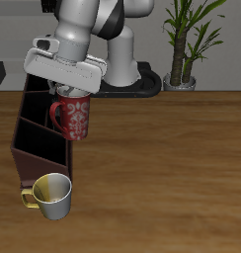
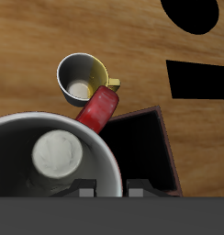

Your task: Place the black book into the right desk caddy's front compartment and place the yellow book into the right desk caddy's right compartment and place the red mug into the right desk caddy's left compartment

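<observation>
My gripper (image 1: 71, 93) is shut on the rim of the red mug (image 1: 73, 118) and holds it upright in the air, over the edge of the right desk caddy (image 1: 36, 144). In the wrist view the red mug (image 2: 97, 110) fills the space right under my gripper (image 2: 112, 188), showing its pale grey inside and red handle. One dark caddy compartment (image 2: 141, 147) lies beside the mug. The caddy's dividers show in the exterior view. The black book and the yellow book do not show in either view.
A yellow-cream mug (image 1: 51, 195) stands on the table just in front of the caddy, near the front edge; it also shows in the wrist view (image 2: 84, 78). A potted plant (image 1: 184, 44) stands at the back beside the robot's black base (image 1: 132, 89).
</observation>
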You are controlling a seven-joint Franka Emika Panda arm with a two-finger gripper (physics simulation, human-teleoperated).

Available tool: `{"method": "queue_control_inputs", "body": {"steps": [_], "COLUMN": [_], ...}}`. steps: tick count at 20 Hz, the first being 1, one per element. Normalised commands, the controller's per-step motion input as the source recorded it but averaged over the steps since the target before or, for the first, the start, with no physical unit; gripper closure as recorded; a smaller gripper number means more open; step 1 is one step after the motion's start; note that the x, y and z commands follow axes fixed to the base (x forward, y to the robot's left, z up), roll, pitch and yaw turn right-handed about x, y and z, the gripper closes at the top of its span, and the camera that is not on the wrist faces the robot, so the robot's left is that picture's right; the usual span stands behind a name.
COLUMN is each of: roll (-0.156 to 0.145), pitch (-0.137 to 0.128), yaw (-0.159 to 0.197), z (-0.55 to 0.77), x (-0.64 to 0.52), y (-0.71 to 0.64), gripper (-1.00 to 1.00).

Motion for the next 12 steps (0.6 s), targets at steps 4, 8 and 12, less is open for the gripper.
{"method": "queue_control_inputs", "body": {"steps": [4, 8, 12], "roll": [-0.018, -0.076, -0.038], "pitch": [-0.010, -0.031, -0.012], "yaw": [0.007, -0.038, -0.028], "z": [-0.02, 0.09, 0.06], "x": [-0.05, -0.09, -0.05], "y": [-0.31, -0.32, -0.18], "gripper": [1.00, 1.00, 1.00]}}
